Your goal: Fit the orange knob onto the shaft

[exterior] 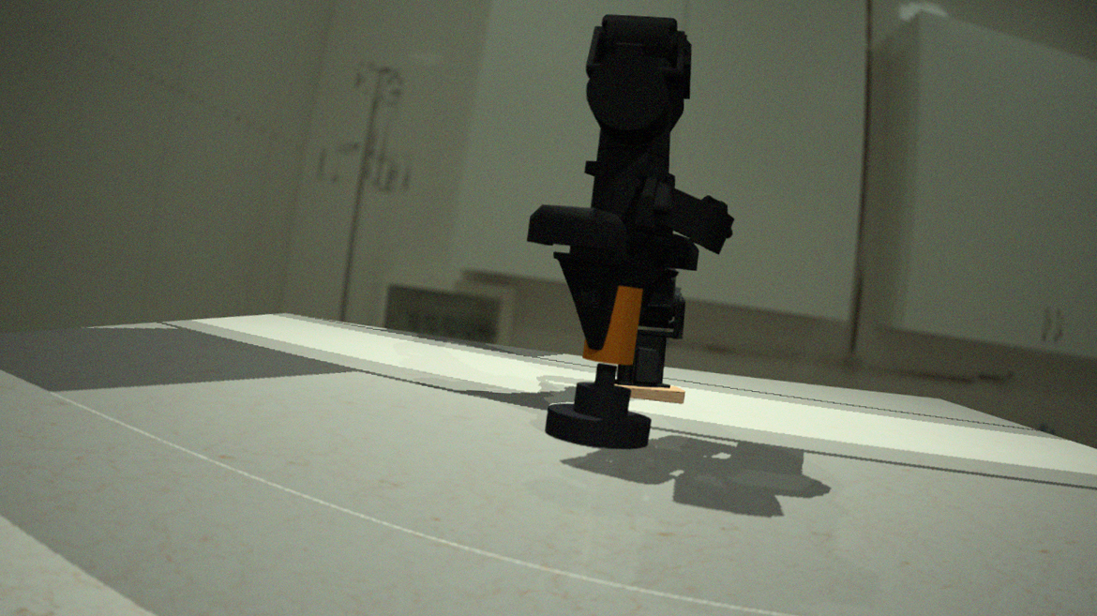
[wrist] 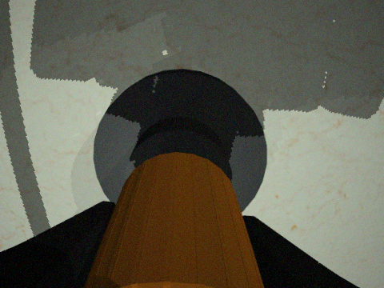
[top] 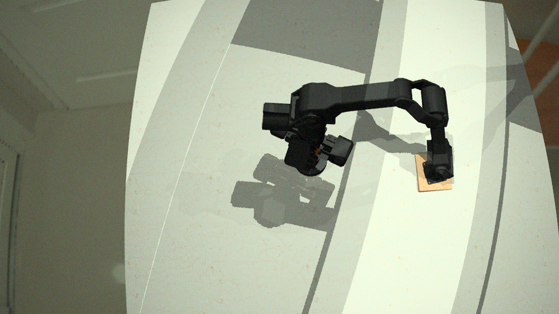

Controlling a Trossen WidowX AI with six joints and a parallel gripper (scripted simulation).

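The orange knob (top: 317, 152) (exterior: 625, 327) (wrist: 176, 240) is held in my gripper (exterior: 613, 339) (wrist: 177, 222), which is shut on it with a finger on either side. The dark round pedestal (top: 311, 172) (exterior: 597, 426) (wrist: 180, 92) stands below, with a wide base and a narrower step. In the exterior view the dark shaft (exterior: 605, 375) shows between the step and the knob's lower rim. The rim is at about the level of the shaft's top; I cannot tell whether they touch. In the wrist view the knob covers the shaft. The hole and both flat sides are hidden.
The arm (top: 377, 93) (exterior: 634, 100) reaches over from its base on a wooden plate (top: 423, 187) (exterior: 665, 394), on the right in the top view and behind the pedestal in the exterior view. Shadows of the arm lie on the pale table (top: 256, 274) (exterior: 359, 464).
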